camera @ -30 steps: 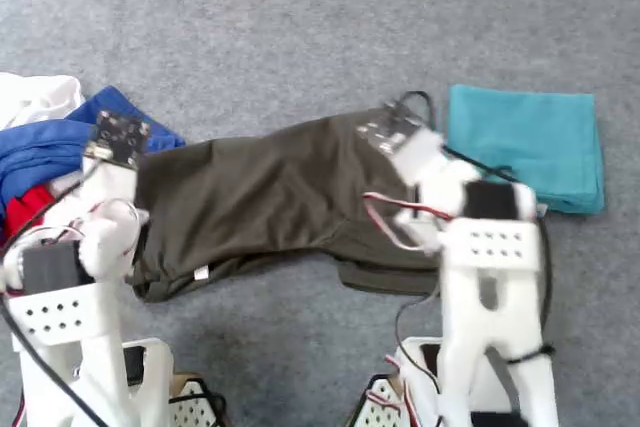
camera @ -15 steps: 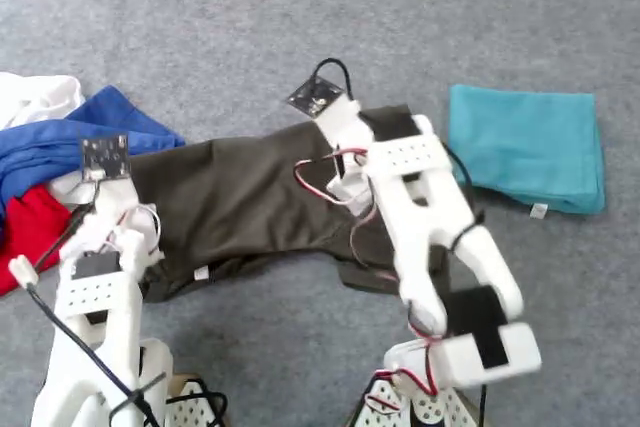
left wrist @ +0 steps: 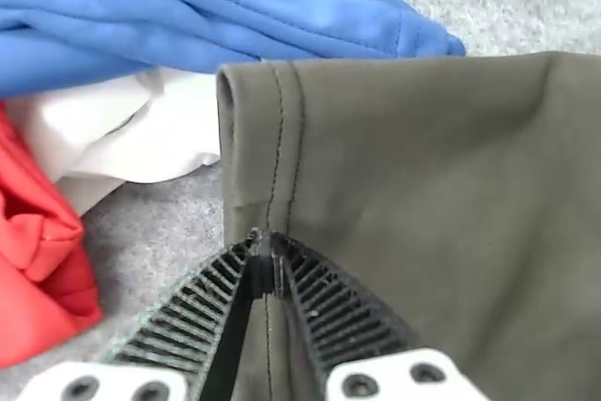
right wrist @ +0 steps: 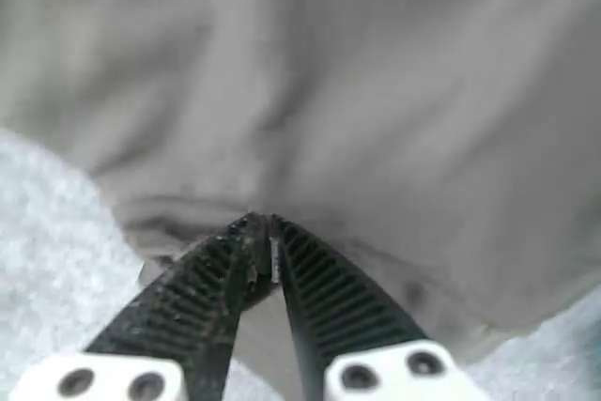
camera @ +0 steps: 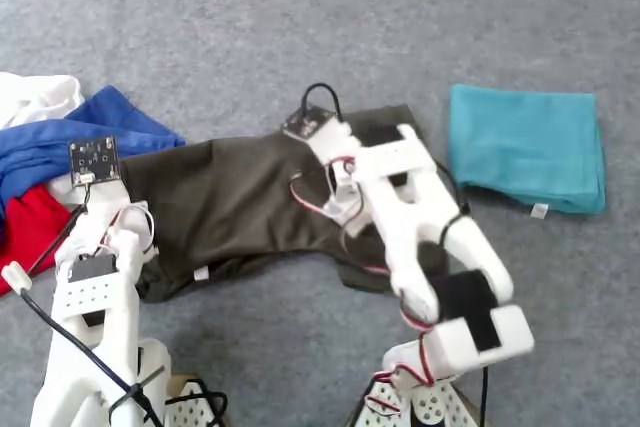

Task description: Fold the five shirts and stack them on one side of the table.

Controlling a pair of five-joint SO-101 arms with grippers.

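Note:
An olive shirt (camera: 240, 202) lies spread across the middle of the table. My left gripper (left wrist: 268, 268) is shut on its stitched hem (left wrist: 280, 147) at the shirt's left end, next to the pile of unfolded shirts. My right gripper (right wrist: 263, 237) is shut on a fold of the same olive shirt (right wrist: 357, 91); in the high view that arm (camera: 400, 187) stretches over the shirt's right half toward its far edge. A folded teal shirt (camera: 527, 147) lies flat at the right.
A blue shirt (camera: 60, 142), a white shirt (camera: 35, 97) and a red shirt (camera: 30, 227) lie crumpled together at the left edge. Bare grey table (camera: 300, 37) stretches along the far side, and more lies in front of the olive shirt.
My right arm has swung from the shirt's right end toward its middle. My left arm has come down and closed its gripper on the hem.

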